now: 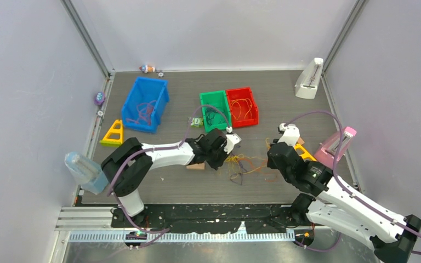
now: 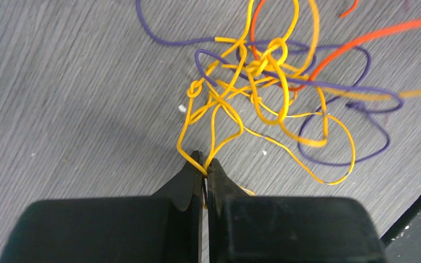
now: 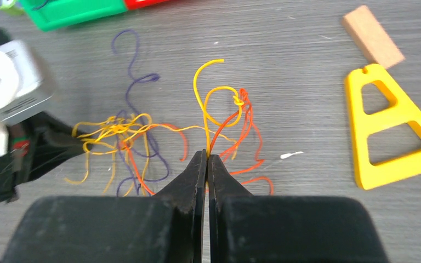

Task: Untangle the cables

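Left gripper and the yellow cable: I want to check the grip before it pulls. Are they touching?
Touching. The left wrist view shows the left gripper shut, with a loop of the yellow cable pinched between its jaws.

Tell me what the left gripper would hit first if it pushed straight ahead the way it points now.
The left gripper, jaws shut on a yellow cable, points into the tangle of cables. It would likely meet that cable's own yellow loops first, though depth is unclear.
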Controlling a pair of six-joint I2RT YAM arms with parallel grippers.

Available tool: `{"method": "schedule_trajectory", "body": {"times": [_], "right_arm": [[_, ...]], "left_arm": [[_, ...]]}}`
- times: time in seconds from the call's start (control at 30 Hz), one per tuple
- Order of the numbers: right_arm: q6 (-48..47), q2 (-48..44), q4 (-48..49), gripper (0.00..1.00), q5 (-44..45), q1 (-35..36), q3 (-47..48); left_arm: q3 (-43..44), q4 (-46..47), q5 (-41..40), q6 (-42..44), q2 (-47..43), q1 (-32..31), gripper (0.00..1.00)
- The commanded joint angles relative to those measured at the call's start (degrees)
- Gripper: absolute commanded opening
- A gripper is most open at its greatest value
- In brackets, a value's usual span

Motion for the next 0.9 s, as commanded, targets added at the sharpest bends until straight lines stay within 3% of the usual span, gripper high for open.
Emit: {"method": "schedule_trajectory", "body": {"times": [0.0,0.13,0.3,0.67,0.77,0.87], "right_arm": [[7.1,-1.7,-8.5,0.05,11.3,-1.0,4.0],[14.0,-4.2,-16.5,0.05,18.0,-3.3,5.6],[24.4,-9.4,-25.5,0.05,24.9,-5.9,6.9],[48.5,-17.1,-45.7,0.05,33.5,-6.5,9.2],[48.7,-18.7,-44.4,0.05,33.6,-6.5,8.9],[31.2,-20.5,-31.8,0.05,29.3,-6.5,7.0]], "left_arm": [[-3.6,2.4,-4.7,-0.8,-8.4,0.6,0.00],[-12.3,7.4,-6.2,-4.9,-21.2,4.1,0.00],[-18.6,6.0,-3.0,-12.8,-34.2,14.3,0.00],[-25.3,-1.3,-7.7,-25.0,-49.9,29.2,0.00],[-26.4,-1.6,-9.5,-26.7,-52.9,30.7,0.00],[-27.3,1.8,-3.6,-25.3,-55.6,30.7,0.00]]}}
